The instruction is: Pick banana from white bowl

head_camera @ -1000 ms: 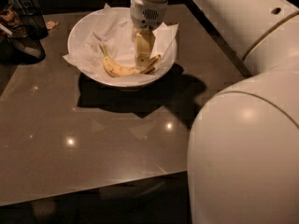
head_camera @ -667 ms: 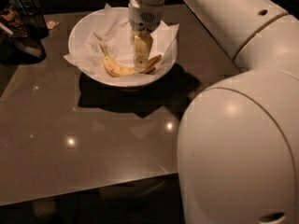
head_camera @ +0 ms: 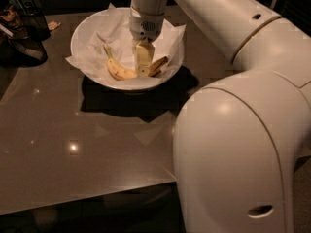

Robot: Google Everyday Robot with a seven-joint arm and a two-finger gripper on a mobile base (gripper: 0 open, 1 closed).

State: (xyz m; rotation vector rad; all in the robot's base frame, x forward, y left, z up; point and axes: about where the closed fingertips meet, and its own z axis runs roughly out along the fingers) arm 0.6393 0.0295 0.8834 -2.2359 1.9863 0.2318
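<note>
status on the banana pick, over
Pincer down inside white bowl, at the banana mid-length. Banana lies on paper liner. Nothing blocking.

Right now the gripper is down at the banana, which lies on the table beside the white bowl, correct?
Not quite: the camera view shows the banana lying inside the white bowl, on its paper lining, not on the table. The gripper is indeed down at the banana.
</note>
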